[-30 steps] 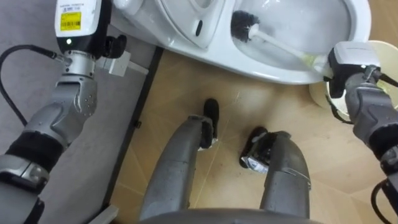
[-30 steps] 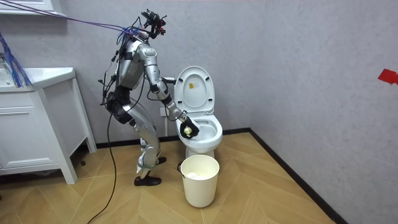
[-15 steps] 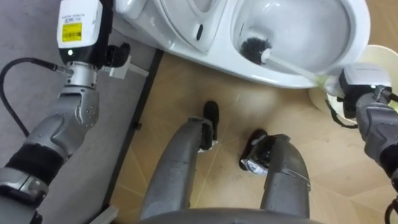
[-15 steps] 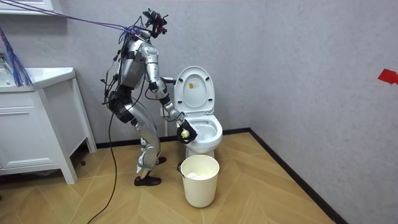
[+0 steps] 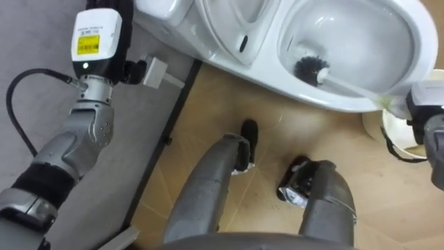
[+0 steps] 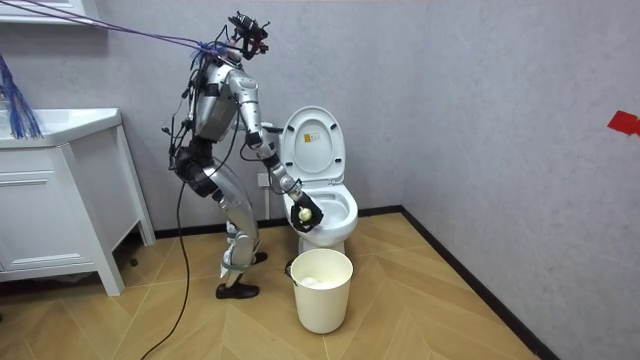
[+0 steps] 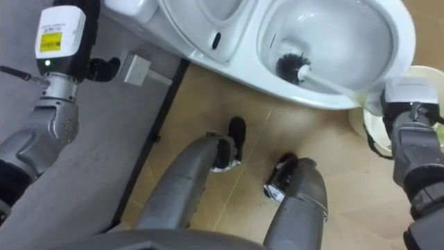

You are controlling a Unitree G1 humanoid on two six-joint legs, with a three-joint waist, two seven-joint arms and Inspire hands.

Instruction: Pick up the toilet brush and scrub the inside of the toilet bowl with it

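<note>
A white toilet (image 5: 260, 52) has its bowl open below me and its lid (image 6: 312, 145) raised. The toilet brush has its black head (image 5: 311, 69) (image 7: 291, 65) down inside the bowl on the near side. Its white handle (image 5: 354, 89) slants over the near rim, towards the lower right. My right hand (image 7: 404, 94) (image 6: 303, 213) is shut on the handle's yellowish end, just outside the rim. My left forearm (image 5: 94, 48) rises along the left side and leaves the top edge. In the room view I stand bent forward at the toilet.
A white waste bin (image 6: 321, 288) (image 5: 402, 133) stands on the wooden floor beside the bowl, under my right hand. A wall fitting (image 5: 161, 71) sits by the grey wall at the left. A white cabinet (image 6: 60, 190) stands at the room view's left.
The brush head has slid from the far side of the bowl towards the near rim. My right hand has drawn back to the right. The eye view has shifted a little.
</note>
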